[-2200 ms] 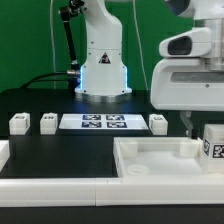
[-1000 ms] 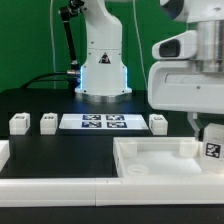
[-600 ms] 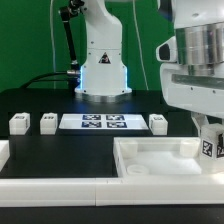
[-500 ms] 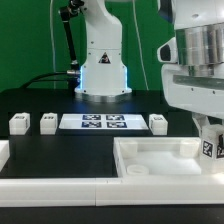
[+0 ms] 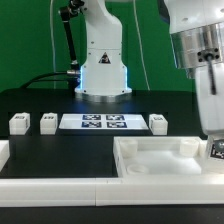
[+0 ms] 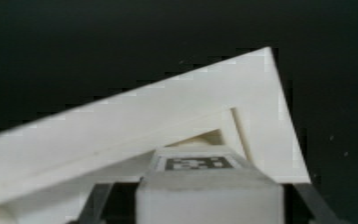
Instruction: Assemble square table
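The square table top, a white tray with a raised rim, lies at the front right of the exterior view. Its corner fills the wrist view. My gripper is at the exterior view's right edge, over the top's right near corner. It is shut on a white tagged leg. In the wrist view that leg sits between my dark fingers, and the gripper holds it upright. Three more legs stand on the black table: two at the left and one right of the marker board.
The marker board lies flat at the middle back. The robot base stands behind it. A long white bar fence runs along the front edge, with a white end piece at the left.
The gripper has turned, and the held leg has moved slightly down at the top's corner. The other legs have not moved.
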`<control>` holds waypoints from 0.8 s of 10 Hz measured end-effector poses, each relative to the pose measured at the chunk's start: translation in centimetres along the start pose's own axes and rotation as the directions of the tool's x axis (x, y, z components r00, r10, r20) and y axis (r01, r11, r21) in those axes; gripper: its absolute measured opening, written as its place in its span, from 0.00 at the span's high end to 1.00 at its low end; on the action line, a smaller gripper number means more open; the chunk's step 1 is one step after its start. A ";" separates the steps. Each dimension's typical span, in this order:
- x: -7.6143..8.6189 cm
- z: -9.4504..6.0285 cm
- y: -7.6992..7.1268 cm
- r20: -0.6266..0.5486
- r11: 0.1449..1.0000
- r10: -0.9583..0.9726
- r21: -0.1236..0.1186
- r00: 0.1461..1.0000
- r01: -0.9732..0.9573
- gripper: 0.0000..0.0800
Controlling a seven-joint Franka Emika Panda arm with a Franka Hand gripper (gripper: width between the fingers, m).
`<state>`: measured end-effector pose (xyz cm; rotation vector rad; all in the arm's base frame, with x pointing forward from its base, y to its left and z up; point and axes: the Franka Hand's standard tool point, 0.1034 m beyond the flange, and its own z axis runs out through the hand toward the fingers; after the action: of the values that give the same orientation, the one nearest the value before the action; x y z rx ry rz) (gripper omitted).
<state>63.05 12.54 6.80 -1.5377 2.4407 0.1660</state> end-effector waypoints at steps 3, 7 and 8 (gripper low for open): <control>-0.2 0.1 0.2 -0.010 0.974 -0.229 -0.003 0.973 0.229 0.37; -0.4 0.1 0.4 -0.024 0.765 -0.643 -0.040 0.765 0.642 0.20; -0.4 0.1 0.4 -0.022 0.717 -0.697 -0.042 0.717 0.695 0.19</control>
<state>62.87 13.10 6.81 -2.3649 1.6983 0.0267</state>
